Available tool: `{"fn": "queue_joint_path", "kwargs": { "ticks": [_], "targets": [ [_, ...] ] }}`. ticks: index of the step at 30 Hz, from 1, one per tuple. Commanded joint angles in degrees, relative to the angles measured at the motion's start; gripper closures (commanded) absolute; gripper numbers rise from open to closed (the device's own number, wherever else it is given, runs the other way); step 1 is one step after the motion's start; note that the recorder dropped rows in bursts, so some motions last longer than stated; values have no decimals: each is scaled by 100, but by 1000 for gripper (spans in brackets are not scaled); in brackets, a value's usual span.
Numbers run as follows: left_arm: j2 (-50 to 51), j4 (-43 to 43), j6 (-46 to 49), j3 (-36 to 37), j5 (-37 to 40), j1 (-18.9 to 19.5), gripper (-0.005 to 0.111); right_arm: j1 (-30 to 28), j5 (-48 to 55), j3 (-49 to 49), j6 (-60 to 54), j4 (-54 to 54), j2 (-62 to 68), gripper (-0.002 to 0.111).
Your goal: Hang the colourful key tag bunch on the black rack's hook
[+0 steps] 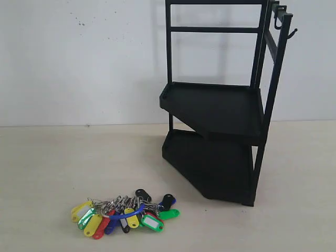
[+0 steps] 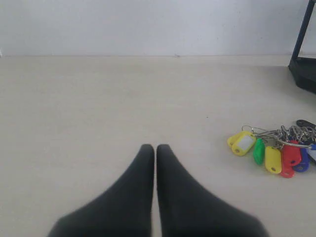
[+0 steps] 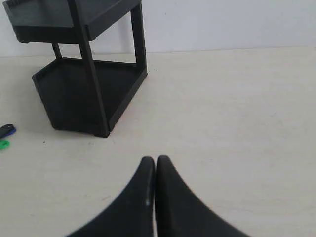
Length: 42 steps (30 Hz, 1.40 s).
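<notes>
The colourful key tag bunch (image 1: 123, 214) lies flat on the pale table in the front left of the exterior view, yellow, green, red, blue and black tags fanned around a blue loop. The black rack (image 1: 215, 110) stands upright to its right. The hook (image 1: 292, 34), a thin prong, sticks out near the top of the rack's right upright and is bare. Neither gripper appears in the exterior view. My left gripper (image 2: 156, 147) is shut and empty, low over the table, with the bunch (image 2: 276, 153) off to one side. My right gripper (image 3: 155, 158) is shut and empty, facing open table to the right of the rack (image 3: 89, 84).
A rounder J-shaped black hook (image 1: 278, 21) hangs on the rack's top bar beside the prong. A white wall stands behind the table. Two tags of the bunch (image 3: 5, 131) peek in at the edge of the right wrist view.
</notes>
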Motion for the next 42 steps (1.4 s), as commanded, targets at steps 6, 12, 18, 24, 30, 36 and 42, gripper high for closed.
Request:
{"fn": "queue_joint_path", "kwargs": {
  "ticks": [6, 12, 18, 24, 30, 36, 42],
  "targets": [
    [-12, -43, -60, -8, -87, 14, 102, -37, -58, -3, 8, -9, -31, 108],
    [-12, -43, -60, -8, -87, 14, 102, -37, -58, -3, 8, -9, -31, 108],
    [-12, -43, -60, -8, -87, 14, 102, -37, -58, -3, 8, -9, -31, 108],
    [-12, -43, -60, -8, -87, 14, 102, -37, -101, -3, -14, -19, -31, 108],
    [-12, -43, -60, -8, -87, 14, 102, -37, -760, -3, -120, -22, -31, 108],
    [-12, -43, -60, -8, -87, 14, 102, -37, -1666, -3, -120, -22, -31, 108],
    [-12, -43, -60, -8, -87, 14, 102, -37, -2863, -3, -98, -22, -31, 108]
  ]
}}
